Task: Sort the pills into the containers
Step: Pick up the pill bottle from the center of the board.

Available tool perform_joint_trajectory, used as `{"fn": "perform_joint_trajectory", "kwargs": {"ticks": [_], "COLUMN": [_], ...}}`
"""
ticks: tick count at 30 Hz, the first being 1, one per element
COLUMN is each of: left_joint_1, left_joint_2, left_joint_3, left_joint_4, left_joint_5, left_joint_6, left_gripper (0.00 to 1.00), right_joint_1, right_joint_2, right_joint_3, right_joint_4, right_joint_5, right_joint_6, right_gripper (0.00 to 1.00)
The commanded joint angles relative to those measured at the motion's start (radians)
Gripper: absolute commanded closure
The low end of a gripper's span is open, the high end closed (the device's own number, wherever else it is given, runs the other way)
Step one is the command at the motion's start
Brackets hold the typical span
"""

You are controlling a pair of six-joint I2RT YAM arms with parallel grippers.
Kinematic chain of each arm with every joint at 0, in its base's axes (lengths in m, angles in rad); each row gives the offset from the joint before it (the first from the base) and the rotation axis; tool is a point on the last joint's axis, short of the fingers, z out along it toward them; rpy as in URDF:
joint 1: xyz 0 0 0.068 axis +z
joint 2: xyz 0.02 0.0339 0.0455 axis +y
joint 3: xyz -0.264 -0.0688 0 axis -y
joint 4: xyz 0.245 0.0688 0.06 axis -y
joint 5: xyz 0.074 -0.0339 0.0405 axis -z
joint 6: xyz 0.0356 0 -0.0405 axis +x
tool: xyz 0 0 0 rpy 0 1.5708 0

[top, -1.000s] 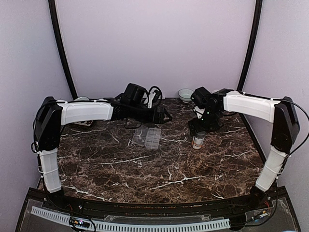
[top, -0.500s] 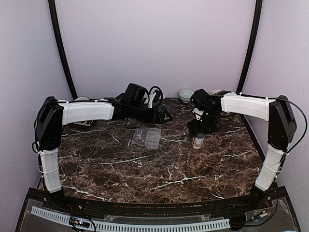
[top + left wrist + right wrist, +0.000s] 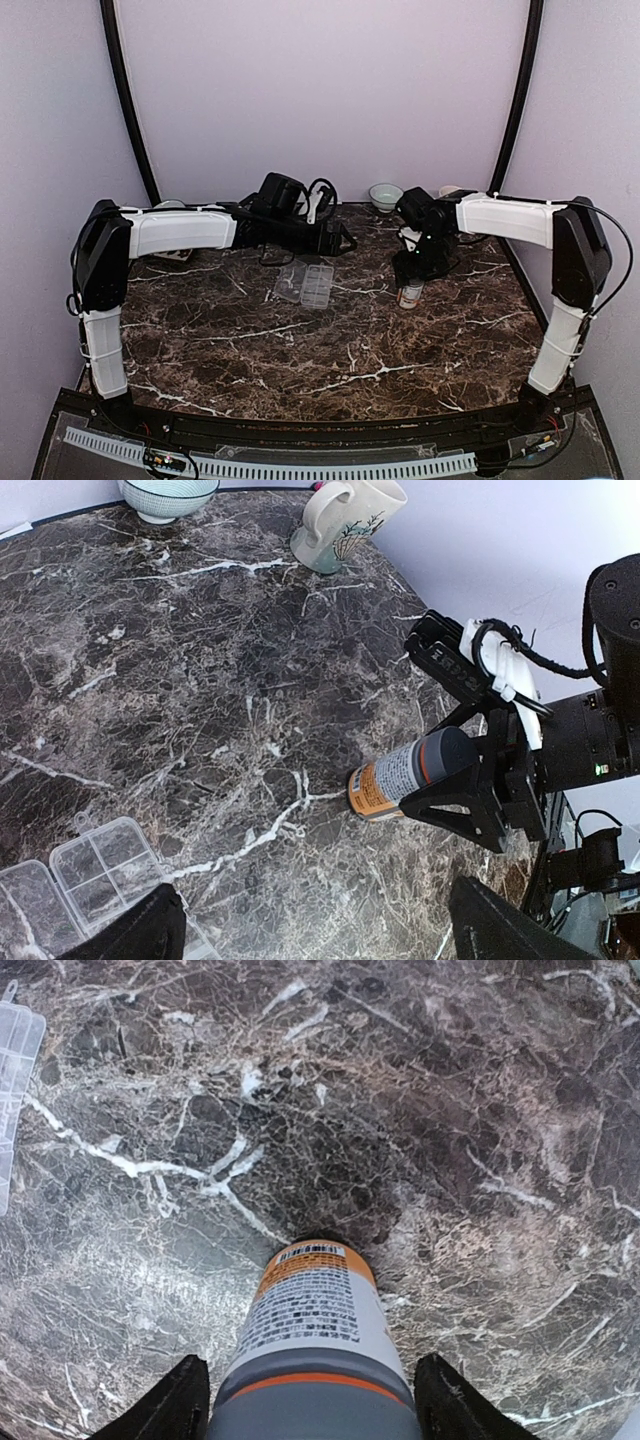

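The step in hand is judged to be the grasp on the bottle [image 3: 310,1300], which stands upright on the worktop [image 3: 300,350] toward its right rear, well apart from the organizer box [image 3: 318,285] lying near the middle with its clear lid [image 3: 290,280] folded open. The right gripper [image 3: 312,1360] straddles the bottle at the level of the grey cap [image 3: 445,755], one finger to either side and very near it; whether the pads already bear on the cap cannot be told from these views. The left gripper [image 3: 315,900] hangs above the worktop beside the box with its fingers wide apart and holds nothing. No pills are visible, either on the worktop or in the compartments [image 3: 100,865]; they are presumably inside the bottle. To complete the grasp well, keep the bottle centred between the fingers so that both pads meet it together; uneven contact would likely push a tall, narrow bottle over. A grip on the labelled body below the cap would probably be better, since it leaves the cap free for the other gripper to turn. Apply only enough force to prevent slipping, as the smooth plastic may rotate in the pads. Lift straight up before any sideways travel, and route the bottle toward the box, away from the mug [image 3: 345,520] and bowl [image 3: 168,492] at the rear edge.
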Motion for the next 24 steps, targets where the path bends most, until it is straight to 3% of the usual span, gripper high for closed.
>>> {"fn": "perform_joint_trajectory", "kwargs": {"ticks": [1, 4, 11, 13, 24], "left_joint_1": [-0.005, -0.004, -0.003, -0.001, 0.042], "left_joint_2": [-0.003, -0.003, -0.002, -0.001, -0.003], "left_joint_3": [0.017, 0.015, 0.015, 0.015, -0.079], "left_joint_4": [0.000, 0.000, -0.009, -0.007, 0.186], "left_joint_5": [-0.004, -0.003, 0.015, 0.031, 0.239], "left_joint_6": [0.004, 0.004, 0.006, 0.005, -0.132], "left_gripper": [0.06, 0.06, 0.05, 0.04, 0.01], "right_joint_1": [-0.010, -0.010, -0.013, -0.013, -0.014], "right_joint_2": [0.018, 0.017, -0.001, -0.009, -0.108], "right_joint_3": [-0.013, -0.022, -0.017, -0.014, 0.051], "right_joint_4": [0.011, 0.014, 0.024, 0.027, 0.019], "right_joint_5": [-0.021, -0.028, -0.034, -0.036, -0.085], "right_joint_6": [-0.004, -0.006, -0.004, -0.005, 0.002], "right_gripper": [0.31, 0.36, 0.69, 0.73, 0.80]}}
